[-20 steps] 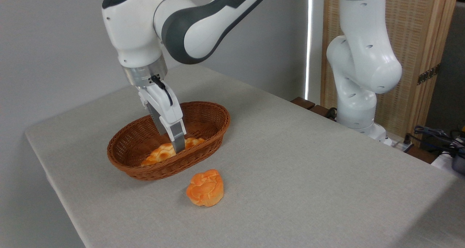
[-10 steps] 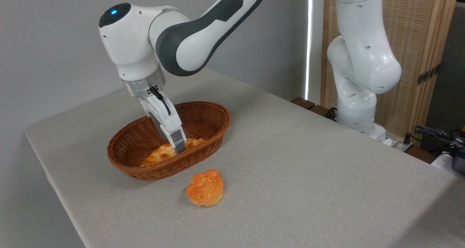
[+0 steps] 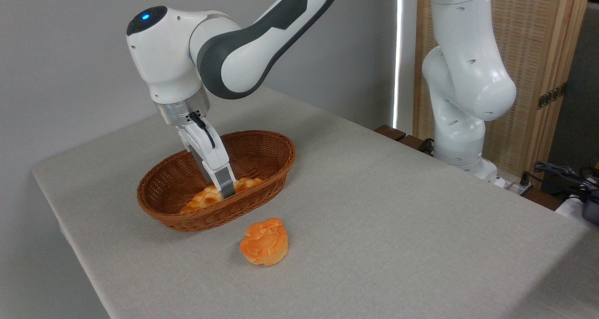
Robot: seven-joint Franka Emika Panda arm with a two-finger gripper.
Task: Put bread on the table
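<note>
The table (image 3: pixel 383 206) fills the lower two thirds of the frame, a broad rectangular top under plain grey-beige cloth with a fine weave and a rounded corner at the left. The robot arm (image 3: pixel 243 43) comes next in size: glossy white shells with dark grey joint bands, rising from its base at the upper right, arching across the top of the frame and ending in a rounded wrist with a small blue light at the upper left. Below the wrist sits a brushed metal ring.

Left of centre rests an oval basket (image 3: pixel 262 178) of brown woven wicker, its ribbed wall flaring upward. The bread (image 3: pixel 203 199) lies inside it along the near wall, long and bumpy, golden-brown on top, mostly hidden by the rim.

A small round bun (image 3: pixel 265 242), deep orange and lumpy, sits on the cloth just in front of the basket, apart from it.

The gripper (image 3: pixel 226 191) reaches down into the basket, its grey fingertips at the loaf's top; one finger hides the other, so whether the claw is closed on the bread cannot be told.
</note>
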